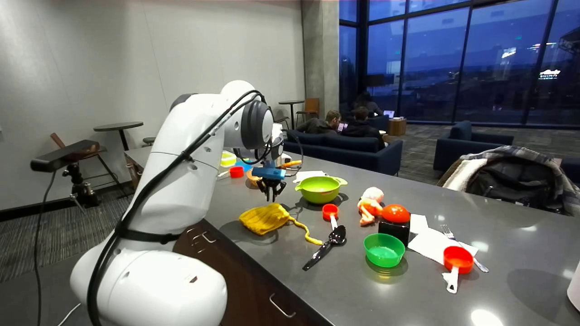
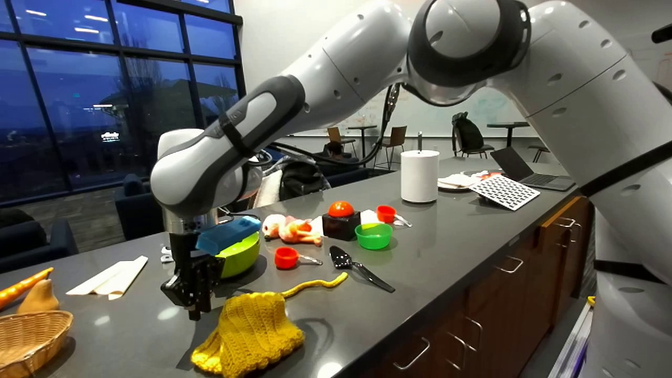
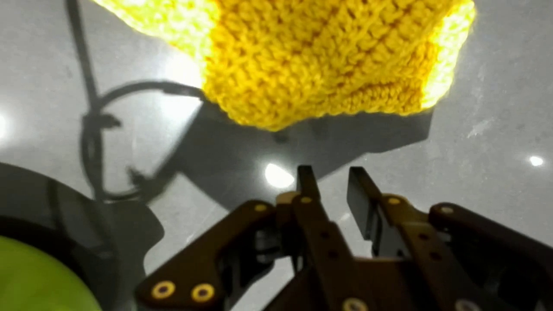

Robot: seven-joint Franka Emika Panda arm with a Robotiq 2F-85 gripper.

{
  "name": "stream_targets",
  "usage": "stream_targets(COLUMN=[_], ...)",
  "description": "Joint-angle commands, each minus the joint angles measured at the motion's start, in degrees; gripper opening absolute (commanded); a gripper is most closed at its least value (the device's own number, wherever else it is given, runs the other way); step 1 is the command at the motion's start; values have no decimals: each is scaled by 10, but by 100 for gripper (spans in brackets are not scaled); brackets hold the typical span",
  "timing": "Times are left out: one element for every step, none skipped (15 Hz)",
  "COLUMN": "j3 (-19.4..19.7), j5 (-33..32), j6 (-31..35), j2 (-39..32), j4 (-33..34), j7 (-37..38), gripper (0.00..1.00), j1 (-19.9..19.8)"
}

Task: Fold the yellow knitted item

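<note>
The yellow knitted item [image 1: 263, 218] lies rumpled on the dark grey counter, with a long yellow cord trailing from one corner. It also shows in an exterior view [image 2: 257, 331], with one edge flared out at the left. In the wrist view the yellow knitted item [image 3: 311, 56] fills the top, partly cut off by the frame. My gripper [image 3: 331, 168] points down with its fingers a small gap apart and nothing between them. In both exterior views the gripper [image 1: 271, 198] [image 2: 202, 312] hangs above the counter beside the item, apart from it.
A lime-green bowl [image 1: 321, 190] stands close to the gripper and shows at the wrist view's lower left [image 3: 39, 276]. A red measuring cup [image 2: 286, 258] and a black spoon [image 2: 362, 268] lie near the cord. A wicker basket [image 2: 31, 341] and green cup [image 1: 384, 250] stand farther off.
</note>
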State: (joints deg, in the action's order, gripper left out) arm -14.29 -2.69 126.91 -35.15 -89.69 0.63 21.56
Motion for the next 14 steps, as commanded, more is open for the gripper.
stream_targets(j3=[27,34,38,43,50,54,59,64,65,66,67,68,66,63], j5=[-42,-54,-63,-73,-85,-94,-102,-109,-110,-110,-111,-109,-103,-97], j6=[-45,-57,-65,-79,-89,-101,-118,-128,-139,-149,-157,-166,-172,-176], j2=[30,36,43,51,62,70,81,96,112,132,148,168,186,205], j4=[2,2,0,-2,-7,-8,-10,-18,-26,-39,-48,-61,-73,-86], j7=[47,68,89,114,145,173,204,241,270,299,327,353,365,373], gripper=[58,64,72,78,86,92,98,100,100,100,100,100,100,100], j1=[32,40,46,53,62,68,73,77,77,75,73,68,61,50])
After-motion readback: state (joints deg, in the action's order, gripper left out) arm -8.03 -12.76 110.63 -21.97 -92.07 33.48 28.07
